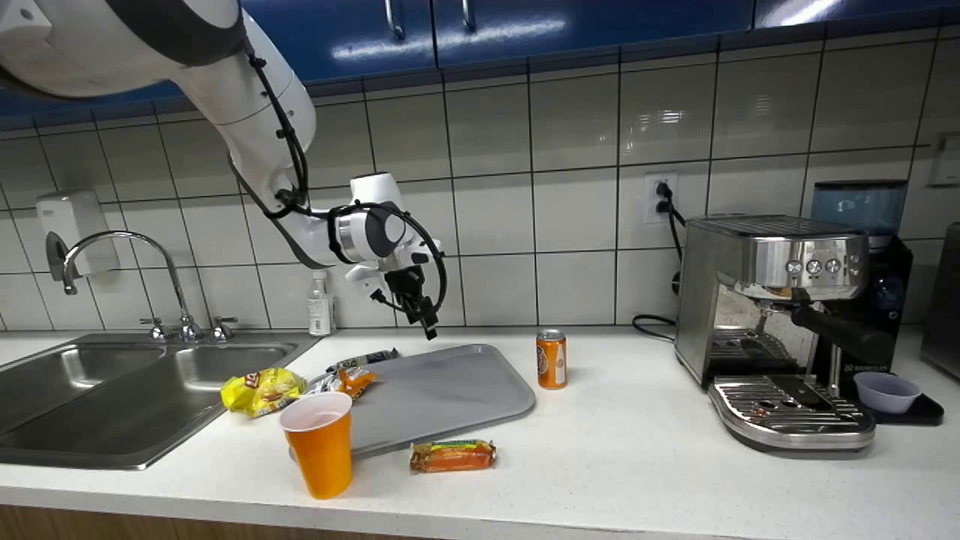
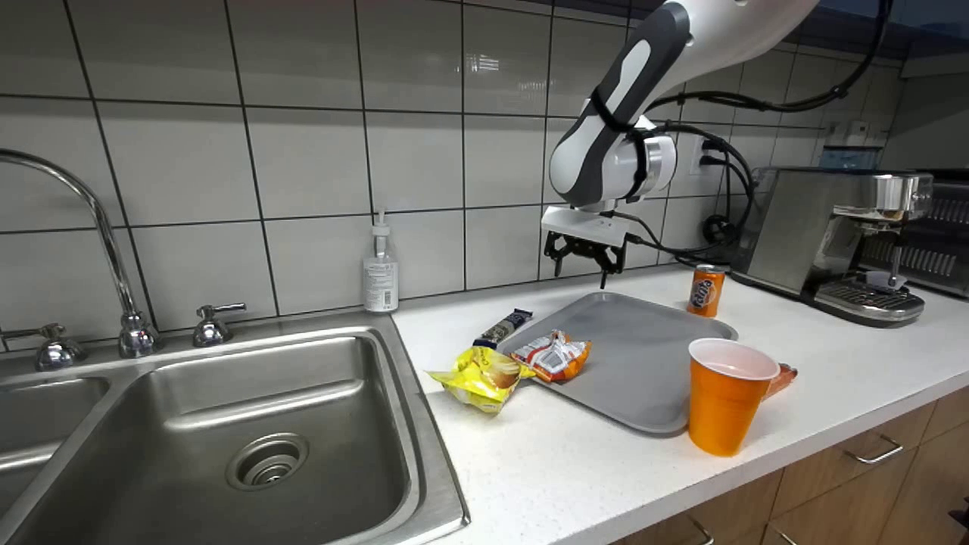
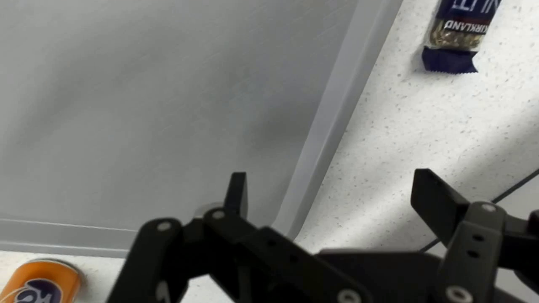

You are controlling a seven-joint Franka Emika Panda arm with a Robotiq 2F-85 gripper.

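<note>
"Gray tray (image 2: 643, 356): how does it lie in relation to the claw (image 2: 581, 277)?"

"In an exterior view, flat on the bench (image 2: 530, 484). The claw hangs above the tray's far corner, its two fingers spread wide."

"And the smaller objects?"

"Below and left of the claw: a dark wrapped bar (image 2: 503, 328), an orange-and-white packet (image 2: 556, 354) at the tray's edge, and a yellow bag (image 2: 482, 378). Right of the claw, an orange can (image 2: 705, 291) stands upright just beside the tray; below and right, in the foreground, an orange cup (image 2: 727, 397)."

"And to either side?"

"In an exterior view, the coffee machine (image 1: 780, 337) stands well to the right of the claw, with the can between them. The sink (image 1: 142, 405) lies to the claw's left. An orange-red wrapped snack (image 1: 452, 456) lies below the claw, just in front of the tray."

"And the wrist view?"

"The tray fills the upper left, beyond the claw; its rim runs between the parted fingers, one appearing over the tray, the other over the bench. The bar lies past the claw at upper right, apart from the rim; the can, partly cut off, is at lower left."
</note>
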